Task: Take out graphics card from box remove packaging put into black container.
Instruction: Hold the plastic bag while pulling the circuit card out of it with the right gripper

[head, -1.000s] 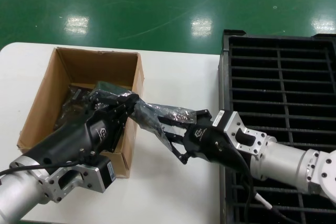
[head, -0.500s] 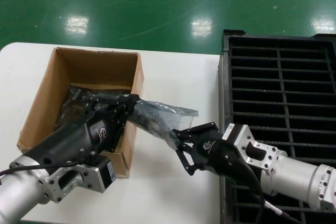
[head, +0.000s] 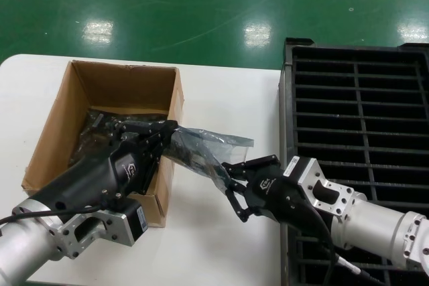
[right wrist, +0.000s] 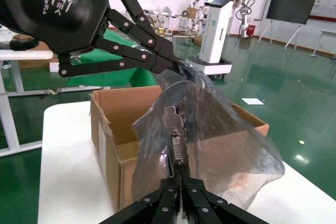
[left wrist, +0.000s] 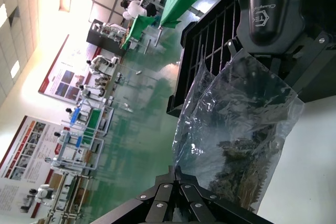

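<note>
The packaging, a crinkled translucent bag, hangs in the air between my two grippers, just right of the box. My left gripper is shut on the bag's end over the box's right wall; the left wrist view shows its tips pinching the bag. My right gripper is shut on the graphics card's silver bracket at the bag's lower end, with its tips closed under the port. The dark board shows through the plastic. The black container stands at the right.
The box holds more dark bagged items. The white table lies between the box and the crate. My right arm reaches over the crate's front left corner. Green floor lies beyond the table.
My right gripper has drawn back toward me and to the right and now stands closed. The bag has stretched out between the grippers. My left gripper has stayed put.
</note>
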You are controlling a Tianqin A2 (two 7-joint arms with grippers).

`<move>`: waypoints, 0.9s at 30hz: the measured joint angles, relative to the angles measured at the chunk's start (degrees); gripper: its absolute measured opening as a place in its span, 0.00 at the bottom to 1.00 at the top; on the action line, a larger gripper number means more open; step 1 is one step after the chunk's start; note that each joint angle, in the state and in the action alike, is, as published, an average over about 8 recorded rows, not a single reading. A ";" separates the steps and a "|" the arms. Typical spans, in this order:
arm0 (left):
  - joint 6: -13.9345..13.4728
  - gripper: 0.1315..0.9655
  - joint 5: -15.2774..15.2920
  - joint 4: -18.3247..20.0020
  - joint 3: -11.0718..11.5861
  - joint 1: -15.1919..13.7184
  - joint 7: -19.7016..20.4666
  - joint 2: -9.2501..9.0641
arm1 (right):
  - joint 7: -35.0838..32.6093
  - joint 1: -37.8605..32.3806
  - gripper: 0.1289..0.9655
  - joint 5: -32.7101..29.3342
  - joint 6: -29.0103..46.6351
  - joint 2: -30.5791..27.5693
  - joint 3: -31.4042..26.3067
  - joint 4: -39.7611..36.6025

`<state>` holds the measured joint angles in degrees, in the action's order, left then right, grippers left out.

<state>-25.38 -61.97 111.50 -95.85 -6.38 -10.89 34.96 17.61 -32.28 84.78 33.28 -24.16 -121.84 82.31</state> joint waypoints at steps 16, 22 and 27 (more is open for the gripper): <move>0.00 0.01 0.00 0.00 0.00 0.00 0.00 0.00 | 1.14 0.79 0.18 -2.37 0.85 1.63 1.18 1.31; 0.00 0.01 0.00 0.00 0.00 0.00 0.00 0.00 | 1.55 1.12 0.29 -2.73 0.80 2.19 1.81 1.41; 0.00 0.01 0.00 0.00 0.00 0.00 0.00 0.00 | 2.62 0.51 0.40 -3.62 -0.31 3.89 2.51 -0.36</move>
<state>-25.38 -61.97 111.50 -95.85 -6.38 -10.89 34.96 20.23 -31.76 81.15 32.97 -20.27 -119.33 81.95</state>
